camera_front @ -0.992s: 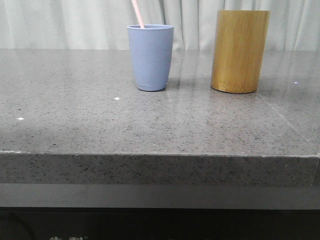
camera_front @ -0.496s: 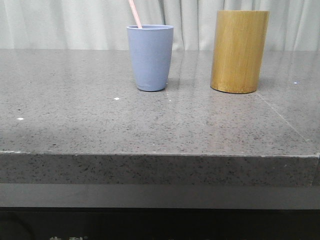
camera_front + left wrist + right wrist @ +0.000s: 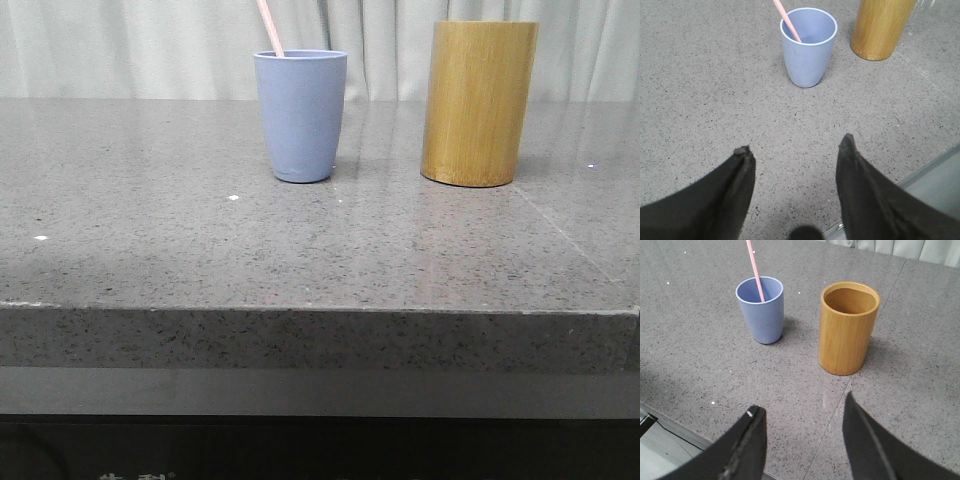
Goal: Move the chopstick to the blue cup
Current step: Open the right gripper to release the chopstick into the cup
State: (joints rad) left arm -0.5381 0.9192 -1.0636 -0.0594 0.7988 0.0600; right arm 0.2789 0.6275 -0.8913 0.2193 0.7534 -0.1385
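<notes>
On the grey stone table [image 3: 150,250], far side: blue cup [image 3: 300,115] stands upright, bamboo cylinder [image 3: 478,103] just beside it toward the robot's right, the two apart.

Chopstick [image 3: 271,28]: lower end inside the blue cup, shaft leaning against the rim on the robot's left, upper end running out of the front view. Seen from above in both wrist views [image 3: 788,21] [image 3: 755,271], it sits in the cup [image 3: 808,45] [image 3: 760,309] and nothing grips it.

Change over the last second: the stick's lean shifted slightly toward the left between the earliest front view and the next; since then no visible change. Cup and cylinder stayed put.

Meaning for the task: transfer looks done (judgement); the stick has settled and rests on its own.

Left gripper [image 3: 794,147]: fingers spread wide, nothing between them, held back from the cup over bare table.

Right gripper [image 3: 802,405]: fingers likewise spread, empty, set back from the cup and the cylinder [image 3: 847,327].

Bamboo cylinder interior: appears empty from the right wrist view.

Writing: partial pale characters at the bottom edge of the front view, cut off, unreadable. No brand or label on the cup or the cylinder.
</notes>
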